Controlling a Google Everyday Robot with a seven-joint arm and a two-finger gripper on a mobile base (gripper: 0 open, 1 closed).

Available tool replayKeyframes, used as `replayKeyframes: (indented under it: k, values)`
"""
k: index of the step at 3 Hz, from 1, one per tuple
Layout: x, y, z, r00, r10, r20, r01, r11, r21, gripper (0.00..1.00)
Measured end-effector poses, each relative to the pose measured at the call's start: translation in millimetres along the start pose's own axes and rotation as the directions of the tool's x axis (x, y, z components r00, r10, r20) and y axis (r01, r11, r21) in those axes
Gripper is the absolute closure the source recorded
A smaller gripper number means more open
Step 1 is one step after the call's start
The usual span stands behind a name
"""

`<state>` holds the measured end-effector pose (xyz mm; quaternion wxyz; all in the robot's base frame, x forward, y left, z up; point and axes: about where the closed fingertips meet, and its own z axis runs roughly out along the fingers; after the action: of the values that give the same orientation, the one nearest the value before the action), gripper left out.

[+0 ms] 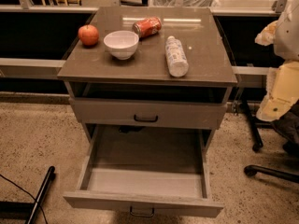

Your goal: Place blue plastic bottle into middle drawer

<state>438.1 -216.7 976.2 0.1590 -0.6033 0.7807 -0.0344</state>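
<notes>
Camera view: grey cabinet, its top (205,55) carrying four items. The blue plastic bottle (176,56) lies on its side on the right half of the top, white cap pointing to the back, base near the front edge. It touches nothing else. Left of it stands a white bowl (121,44), upright. A red soda can (146,26) lies tipped over just behind the bowl, and an apple (88,34) sits at the far left. Below the top, the upper drawer (187,115) looks pushed in, dark bar handle centred on its front. The middle drawer (145,183) is pulled well out toward the camera, with its grey floor in plain view and a handle on the front panel at the bottom edge. The gripper (275,101) is at the far right edge of the view, off the cabinet's right side and well apart from the bottle. It's probably the cream-coloured part there; spread wide open. It holds nothing that shows. A chair base (266,169) stands on the speckled floor under it, and a black pole (41,192) lies at lower left.
</notes>
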Motion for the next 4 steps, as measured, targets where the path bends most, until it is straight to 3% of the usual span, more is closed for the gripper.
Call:
replayKeyframes:
  k: [1,2,3,4]
  values:
    - [0.0,0.0,0.0,1.000,0.000,0.000,0.000,1.0000,0.000,0.00]
    - [-24.2,-27.8,17.4,0.999,0.028,0.023,-0.028,0.9996,-0.004,0.00]
    - [-66.6,-75.2,49.8,0.996,0.081,0.043,-0.081,0.9966,-0.017,0.00]
    - [-100.4,-117.7,95.4,0.977,0.209,0.031,-0.208,0.9775,-0.033,0.00]
